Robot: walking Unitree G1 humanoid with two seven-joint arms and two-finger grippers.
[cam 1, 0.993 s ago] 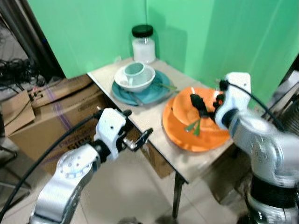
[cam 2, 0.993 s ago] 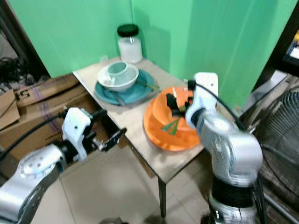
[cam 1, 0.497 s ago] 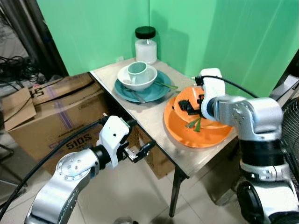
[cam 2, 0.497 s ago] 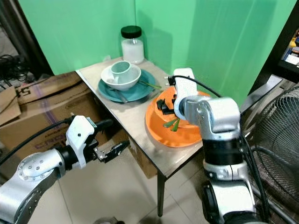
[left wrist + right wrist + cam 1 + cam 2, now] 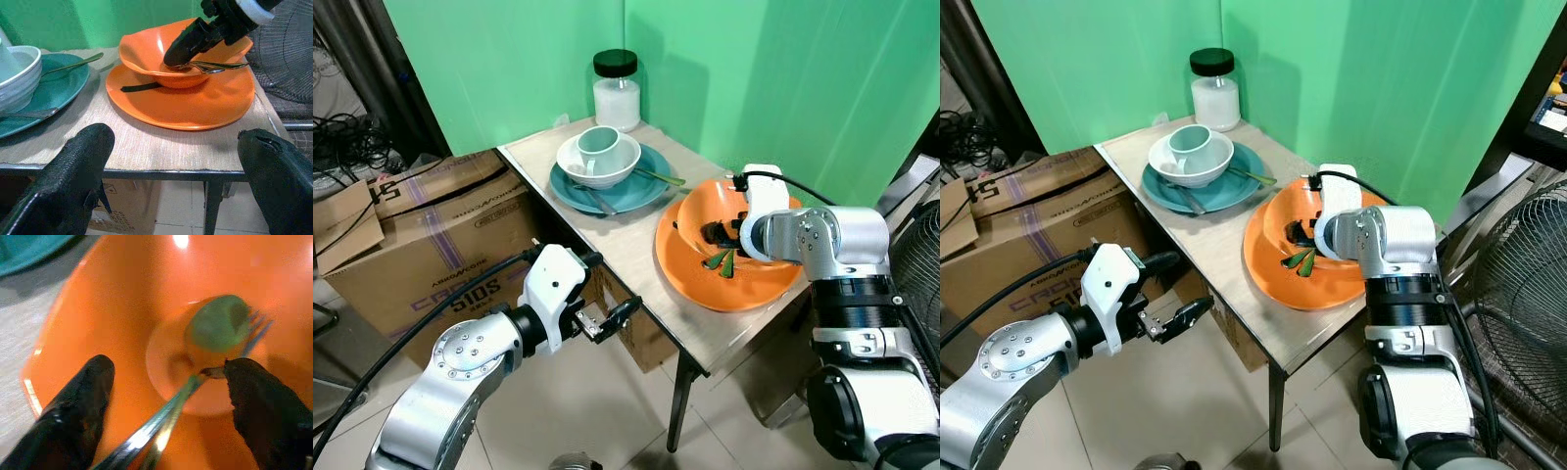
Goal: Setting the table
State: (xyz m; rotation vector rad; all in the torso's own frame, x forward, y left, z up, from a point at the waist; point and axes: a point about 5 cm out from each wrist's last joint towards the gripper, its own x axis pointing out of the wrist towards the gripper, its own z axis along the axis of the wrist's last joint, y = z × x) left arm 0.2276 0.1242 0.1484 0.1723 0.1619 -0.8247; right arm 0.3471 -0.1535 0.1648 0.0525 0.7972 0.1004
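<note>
An orange bowl sits on an orange plate at the table's right end. A green spoon and a fork lie inside the bowl, their silver handles sticking out over the rim. My right gripper reaches down into the bowl, open, with its fingers either side of the two utensils and not closed on them. My left gripper hangs open in front of the table's near edge, holding nothing.
Further back stands a teal plate carrying a white bowl with a pale cup inside, plus a spoon. A black-lidded jar is at the corner. Cardboard boxes sit left, a fan right.
My right arm has dropped and the gripper has gone deeper into the orange bowl, over the utensils. The camera shifted slightly. My left gripper has hardly moved.
</note>
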